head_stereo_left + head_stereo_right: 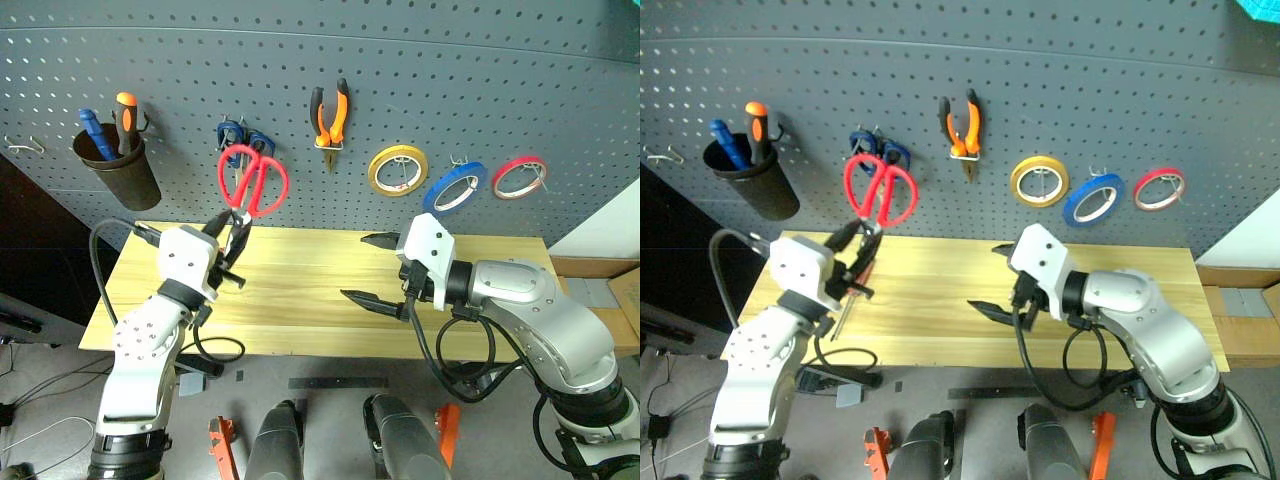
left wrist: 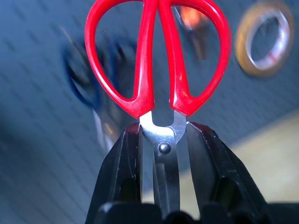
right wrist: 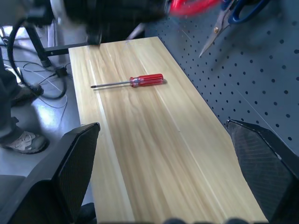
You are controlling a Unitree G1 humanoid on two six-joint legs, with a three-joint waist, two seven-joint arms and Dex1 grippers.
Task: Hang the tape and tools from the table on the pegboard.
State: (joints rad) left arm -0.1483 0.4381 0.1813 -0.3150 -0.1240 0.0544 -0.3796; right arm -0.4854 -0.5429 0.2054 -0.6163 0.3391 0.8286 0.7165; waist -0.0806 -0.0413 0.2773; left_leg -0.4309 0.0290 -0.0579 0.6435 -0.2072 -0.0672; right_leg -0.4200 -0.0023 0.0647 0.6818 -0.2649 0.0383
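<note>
Our left claw (image 1: 234, 232) pinches the scissors (image 1: 251, 182) by the blades, loops upward for a pegboard (image 1: 400, 70) hook; our right claw (image 1: 375, 270) hangs wide open, empty, above the counter (image 1: 300, 290).

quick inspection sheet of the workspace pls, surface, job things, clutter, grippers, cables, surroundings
surface: table of pale wood, bare except for one tool.
job's things: red scissors held up near the pegboard, not yet hung; red screwdriver lying on the table; pliers and blue tape already hung.
clutter: yellow tape, pink tape, blue scissors on hooks; cup with two screwdrivers.
grippers: left gripper shut on the scissors' blades; right gripper open, holding nothing, above the table.
cables: black cables looped at both wrists; more cables on the floor.
surroundings: a person's shoe on the floor beside the table.
</note>
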